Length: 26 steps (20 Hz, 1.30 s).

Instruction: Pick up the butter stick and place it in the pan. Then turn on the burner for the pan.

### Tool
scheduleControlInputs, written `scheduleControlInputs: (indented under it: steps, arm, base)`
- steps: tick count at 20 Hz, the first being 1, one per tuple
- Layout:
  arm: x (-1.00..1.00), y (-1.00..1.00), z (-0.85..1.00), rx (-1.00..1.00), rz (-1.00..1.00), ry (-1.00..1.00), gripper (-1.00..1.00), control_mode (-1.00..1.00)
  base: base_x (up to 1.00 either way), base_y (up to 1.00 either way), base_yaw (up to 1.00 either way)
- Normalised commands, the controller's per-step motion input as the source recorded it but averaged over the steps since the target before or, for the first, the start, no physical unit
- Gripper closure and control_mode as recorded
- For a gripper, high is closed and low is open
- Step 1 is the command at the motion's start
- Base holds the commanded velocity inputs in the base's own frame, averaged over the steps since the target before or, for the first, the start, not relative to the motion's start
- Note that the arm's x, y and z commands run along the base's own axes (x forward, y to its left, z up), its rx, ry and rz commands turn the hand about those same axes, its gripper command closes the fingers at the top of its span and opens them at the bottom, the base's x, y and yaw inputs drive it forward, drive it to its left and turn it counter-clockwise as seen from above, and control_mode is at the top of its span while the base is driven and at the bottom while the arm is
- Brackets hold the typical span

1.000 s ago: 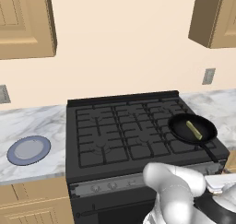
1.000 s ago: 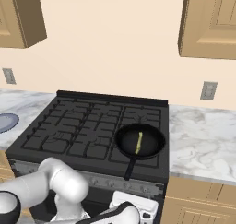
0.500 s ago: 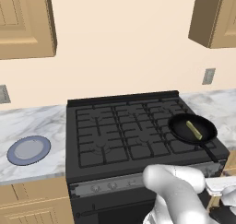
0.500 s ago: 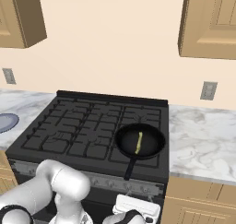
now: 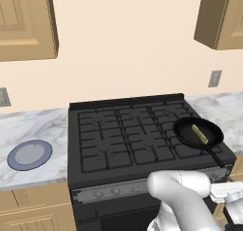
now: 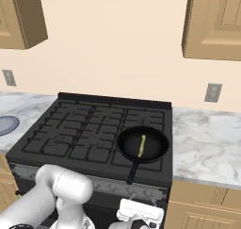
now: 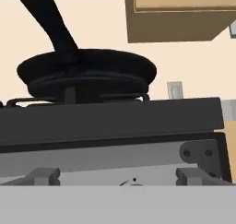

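Nearest the cameras, the white arm (image 5: pixel 182 197) is seen bent low in front of the stove, below the level of the cooking surface. The pincer (image 7: pixel 118 184) is carried at the height of the stove's front control panel (image 7: pixel 115 161) and is pointed straight at it; its two tips (image 7: pixel 44 176) are spread as wide as they go, and nothing is held between them. From the hand view, only a single knob's outline is seen on the panel, mostly hidden behind the pincer's own body.

Just above and beyond the pincer, the pan (image 6: pixel 142 144) is seen resting on the burner (image 6: pixel 136 145) at the front right corner of the stove (image 5: pixel 95 149), its straight handle (image 6: pixel 132 170) pointing out over the front edge toward the robot. The butter stick (image 6: pixel 141 145) lies inside the pan, near its middle, with its long axis running roughly front to back, in line with the handle. The first part of the task is therefore judged done.

The coming move is judged to turn on one relation: the right-hand end of the control panel lies directly ahead of the open pincer, beneath the pan, so a short reach forward onto the matching knob is called for.

Farther off, a blue-grey plate (image 5: pixel 29 154) sits on the marble countertop (image 5: pixel 28 130) well to the left of the stove.
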Motion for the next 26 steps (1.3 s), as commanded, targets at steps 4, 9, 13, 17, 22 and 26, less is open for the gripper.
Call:
scheduleControlInputs:
  steps: [4,9,13,17,22,26]
  arm:
    - [0.15,0.0,-0.06,0.0,0.0,-0.06,-1.0,-1.0]
    - [0.09,-0.01,-0.09,0.0,0.0,-0.05,-1.0,-1.0]
    - [0.05,-0.1,-0.1,0.0,0.0,-0.05,-1.0,-1.0]
    - [0.03,-0.14,-0.1,0.0,0.0,-0.05,-1.0,-1.0]
    - [0.03,-0.07,-0.12,0.0,0.0,-0.04,-1.0,-1.0]
    - [0.08,-0.03,-0.1,0.0,0.0,-0.05,-1.0,-1.0]
  base:
    - [0.0,0.0,0.0]
    - [0.0,0.0,0.0]
    - [0.0,0.0,0.0]
    - [0.0,0.0,0.0]
    - [0.0,0.0,0.0]
    - [0.0,0.0,0.0]
